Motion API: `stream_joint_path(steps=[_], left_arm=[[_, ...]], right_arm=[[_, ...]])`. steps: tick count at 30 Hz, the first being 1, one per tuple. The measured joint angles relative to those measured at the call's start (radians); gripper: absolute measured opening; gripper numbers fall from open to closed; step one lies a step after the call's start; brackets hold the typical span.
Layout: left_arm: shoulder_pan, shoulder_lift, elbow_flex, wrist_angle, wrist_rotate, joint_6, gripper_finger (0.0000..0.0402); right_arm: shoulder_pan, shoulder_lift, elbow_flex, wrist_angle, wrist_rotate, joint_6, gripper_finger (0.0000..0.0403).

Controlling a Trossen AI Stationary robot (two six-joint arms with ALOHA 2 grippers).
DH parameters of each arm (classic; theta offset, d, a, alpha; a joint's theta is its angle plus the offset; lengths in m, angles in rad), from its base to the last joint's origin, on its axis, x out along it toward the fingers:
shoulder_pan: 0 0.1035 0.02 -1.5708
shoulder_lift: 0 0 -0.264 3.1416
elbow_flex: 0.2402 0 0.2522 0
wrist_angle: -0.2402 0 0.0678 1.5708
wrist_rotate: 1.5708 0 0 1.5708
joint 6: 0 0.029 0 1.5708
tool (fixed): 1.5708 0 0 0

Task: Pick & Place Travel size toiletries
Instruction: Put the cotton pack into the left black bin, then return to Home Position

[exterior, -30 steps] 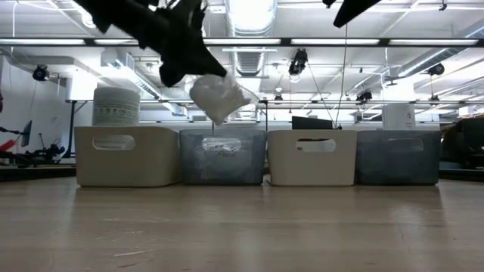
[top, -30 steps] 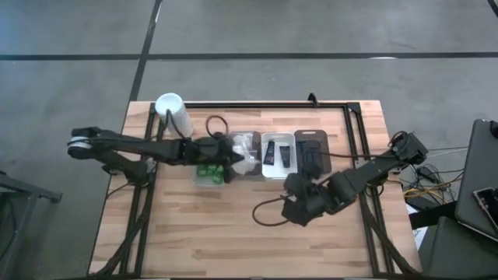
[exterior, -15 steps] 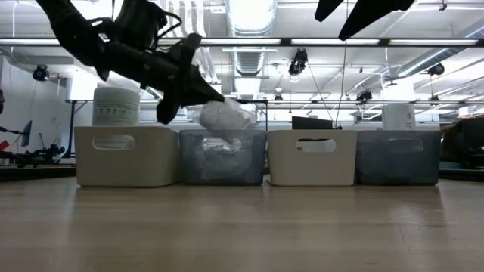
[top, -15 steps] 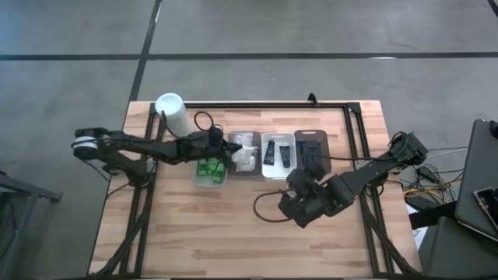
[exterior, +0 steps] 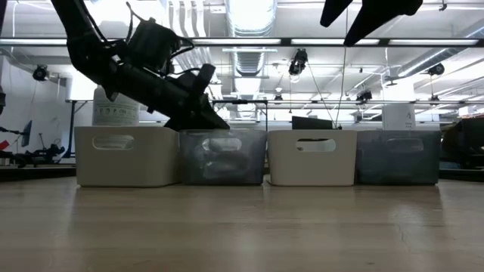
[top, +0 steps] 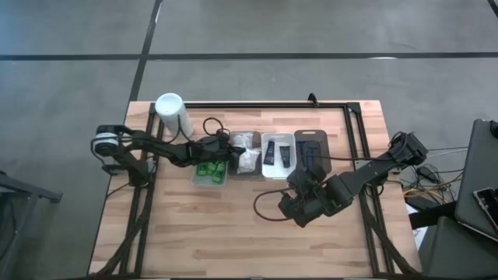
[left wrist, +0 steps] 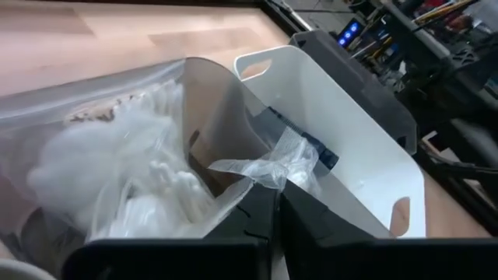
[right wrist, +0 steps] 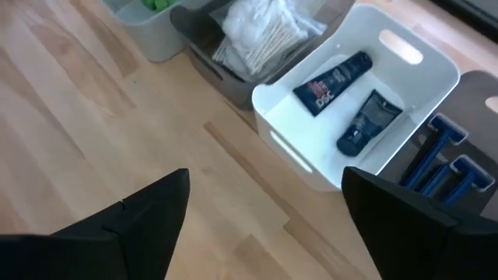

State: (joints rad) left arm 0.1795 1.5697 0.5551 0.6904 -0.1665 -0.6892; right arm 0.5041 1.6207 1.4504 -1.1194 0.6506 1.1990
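Observation:
My left gripper [top: 230, 150] reaches from the table's left over the grey tray [exterior: 223, 162], shut on a white crinkly packet [left wrist: 132, 179] that lies inside that tray on other packets [right wrist: 261, 27]. My right gripper [top: 299, 206] hangs open above bare wood in front of the trays, touching nothing. The tray [top: 210, 180] beside the grey one holds green bottles [top: 210, 169]. Two black tubes [right wrist: 334, 82] lie on the floor of the white tray [right wrist: 311, 155]. Blue-handled razors [right wrist: 447, 148] lie in the dark tray [top: 311, 138]. My left gripper pinches a crumpled flap of the packet's clear wrapper [left wrist: 272, 165] between its two fingertips [left wrist: 257, 214]. The fingers slant down from the table's left. The packet's body rests in the grey tray, with the flap standing up slack at the fingertips.
A tall white cylindrical container [top: 173, 113] stands at the table's far left corner, behind the left arm. A black frame rail [top: 257, 104] runs along the far edge. Open wood lies along the table's near half.
My left gripper has sunk toward the grey tray and rolled, staying shut. The white packet, which hung clear above the trays a second ago, has gone down with it and now sits inside the grey tray.

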Motion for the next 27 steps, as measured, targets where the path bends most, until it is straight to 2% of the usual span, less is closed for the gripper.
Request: stream_joint_path(steps=[4, 10, 13, 18, 22, 27], left_arm=[[0.0, 0.0, 0.005, -0.031, -0.003, 0.019, 0.0044], [-0.01, -0.027, 0.01, -0.112, 0.022, 0.019, 0.0121], [-0.025, -0.069, 0.008, -0.168, 0.023, 0.051, 0.0163], [-0.033, -0.176, 0.007, -0.352, 0.007, 0.146, 0.0216], [-0.04, -0.287, 0.006, -0.535, 0.004, 0.159, 0.0236], [-0.055, -0.451, 0.005, -0.616, 0.011, 0.159, 0.0235]], right_arm=[[0.0, 0.0, -0.001, -0.005, -0.025, 0.019, 0.0321], [0.0, 0.0, -0.001, -0.007, -0.031, 0.018, 0.0322], [0.001, 0.0, -0.001, -0.007, -0.037, 0.017, 0.0332], [0.003, 0.0, -0.001, -0.009, -0.058, -0.002, 0.0351], [0.004, 0.0, -0.001, -0.01, -0.058, -0.019, 0.0361], [0.004, 0.0, -0.001, -0.006, -0.058, -0.121, 0.0363]])
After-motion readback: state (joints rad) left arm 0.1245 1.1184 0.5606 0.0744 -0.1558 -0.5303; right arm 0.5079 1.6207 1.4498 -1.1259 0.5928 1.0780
